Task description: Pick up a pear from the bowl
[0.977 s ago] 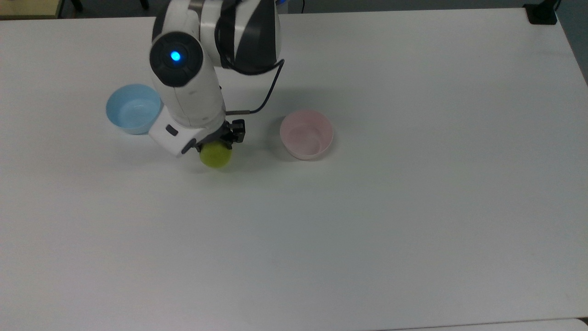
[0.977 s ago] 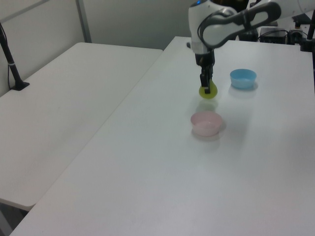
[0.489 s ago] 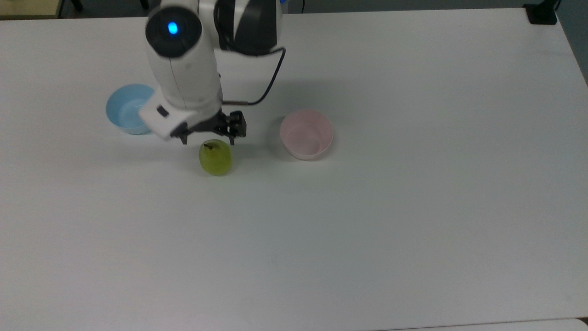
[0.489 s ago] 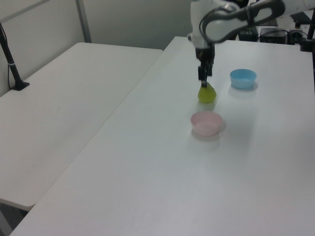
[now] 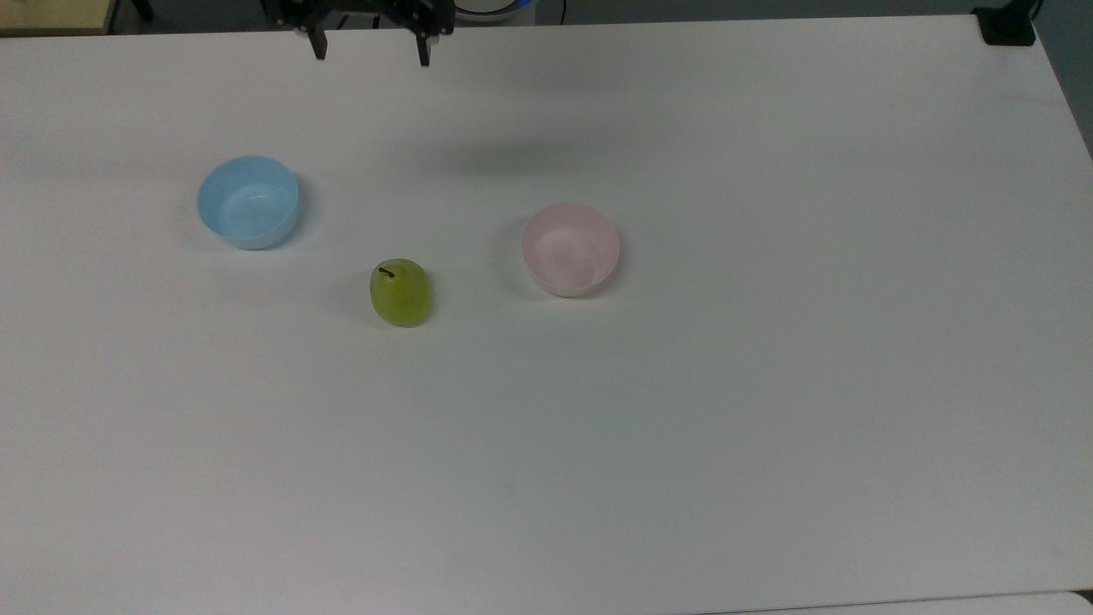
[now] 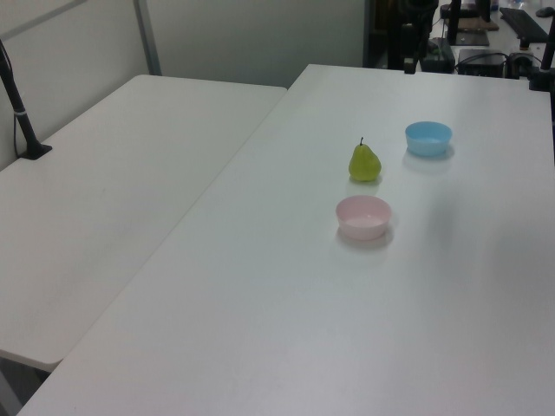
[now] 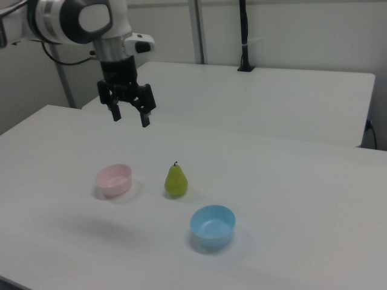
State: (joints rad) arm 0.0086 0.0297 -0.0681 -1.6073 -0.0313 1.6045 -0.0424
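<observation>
— What are the jaws doing up there?

— They are standing wide apart with nothing between them. The gripper (image 7: 129,116) is hanging in the upper left of the right view, fingers pointing down, well above the white table (image 7: 290,241). In the top view the gripper (image 5: 369,47) is poking in at the upper edge of the frame, left of centre, with its two dark fingertips (image 5: 319,49) spread.

— And the pear?

— The pear (image 5: 400,292) is sitting upright on the table, stem up, a little left of centre in the top view. It is not lying in either bowl. In the right view the pear (image 7: 176,180) is standing near the middle of the frame, below and to the right of the gripper and well apart from it.

— Where is the bowl sitting, then?

— The pink bowl (image 5: 570,249) is resting near the pear on the top view's right, and I am seeing only its own pale inside. In the right view the pink bowl (image 7: 114,180) is sitting just to the left of the pear, not touching it.

— Anything else on the table?

— A light blue bowl (image 5: 248,202) is sitting in the left part of the top view, above and to the left of the pear. In the left view, the pear (image 6: 365,162) is standing between the blue bowl (image 6: 428,138), further up and right, and the pink bowl (image 6: 363,216), lower down.
</observation>
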